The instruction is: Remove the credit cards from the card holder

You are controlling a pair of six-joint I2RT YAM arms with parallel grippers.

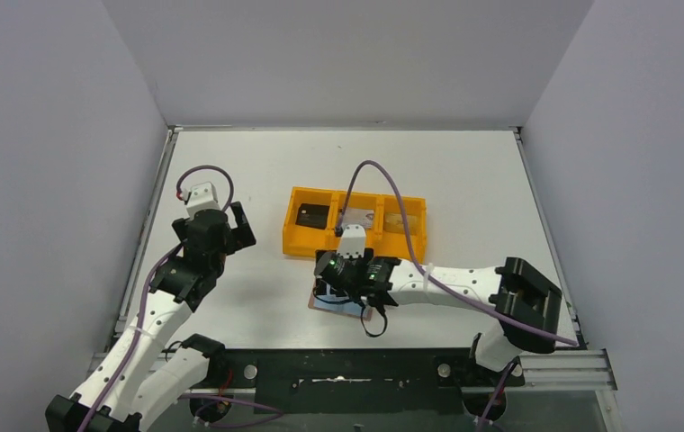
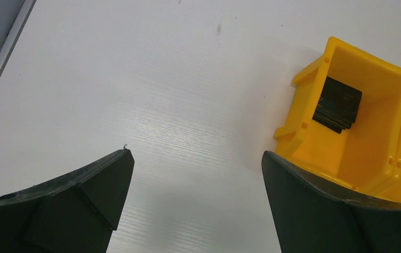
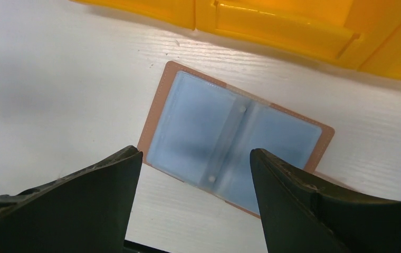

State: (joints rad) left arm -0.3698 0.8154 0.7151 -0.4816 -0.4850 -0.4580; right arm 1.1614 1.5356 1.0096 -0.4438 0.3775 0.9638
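Note:
The card holder lies open and flat on the white table, brown-edged with a grey-blue two-panel inside; no card shows in it. My right gripper hovers open just above its near edge, nothing between the fingers. From above, the card holder peeks out under the right gripper. A black credit card lies in the left compartment of the orange tray. A silvery grey card sits in the middle compartment and a tan one in the right. My left gripper is open and empty, left of the tray.
The orange tray stands just behind the card holder, close to the right gripper. The right arm's purple cable arcs over the tray. Grey walls close in the table on three sides, and a black rail runs along the near edge.

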